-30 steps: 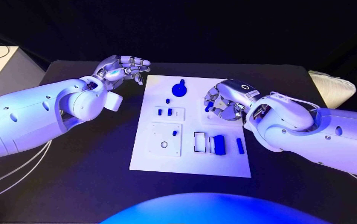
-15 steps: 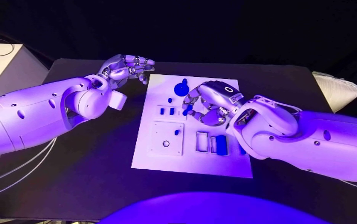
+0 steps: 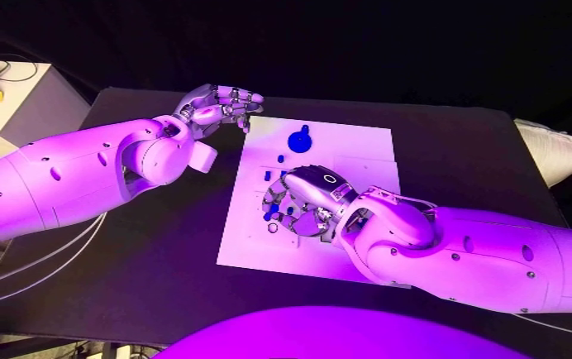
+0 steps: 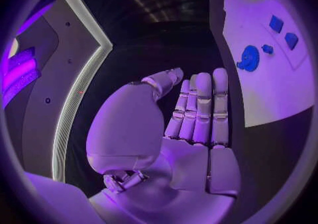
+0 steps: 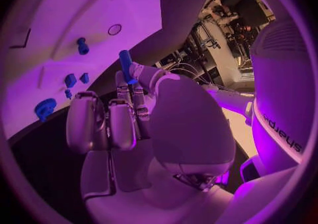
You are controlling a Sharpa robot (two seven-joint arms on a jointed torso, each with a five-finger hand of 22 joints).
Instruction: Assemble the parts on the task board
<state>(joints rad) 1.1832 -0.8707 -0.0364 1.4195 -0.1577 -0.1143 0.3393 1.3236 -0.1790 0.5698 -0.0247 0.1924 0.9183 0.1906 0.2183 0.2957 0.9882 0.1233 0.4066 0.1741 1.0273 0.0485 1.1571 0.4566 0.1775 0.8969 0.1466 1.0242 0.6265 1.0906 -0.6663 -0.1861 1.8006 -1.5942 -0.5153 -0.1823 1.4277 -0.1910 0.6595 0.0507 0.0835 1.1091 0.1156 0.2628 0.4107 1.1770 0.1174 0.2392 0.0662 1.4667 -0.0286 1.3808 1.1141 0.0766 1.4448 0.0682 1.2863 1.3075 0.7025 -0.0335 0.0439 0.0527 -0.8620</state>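
The white task board (image 3: 352, 154) lies in the middle of the table. My right hand (image 3: 305, 203) hovers over the board's left-middle area. It pinches a slim blue peg (image 5: 125, 65) at its fingertips, held above the board (image 5: 99, 1). A blue gear-like part (image 3: 298, 139) stands near the board's far edge, also seen as the gear (image 5: 45, 108) in the right wrist view. Two small blue blocks (image 5: 70, 80) and a short blue pin (image 5: 82, 45) sit in the board. My left hand (image 3: 221, 104) hangs beside the board's far left corner, holding nothing, fingers loosely together (image 4: 199, 108).
The black table (image 3: 155, 235) surrounds the board on all sides. A small round hole (image 5: 114, 29) shows in a raised square plate on the board. My right forearm (image 3: 453, 247) covers the board's near right part. A pale box (image 3: 30, 98) stands off the table's left edge.
My right hand has swung from the board's right-middle across to its left-middle, nearer my body. The left hand has kept its place by the far left corner. The camera has shifted a little.
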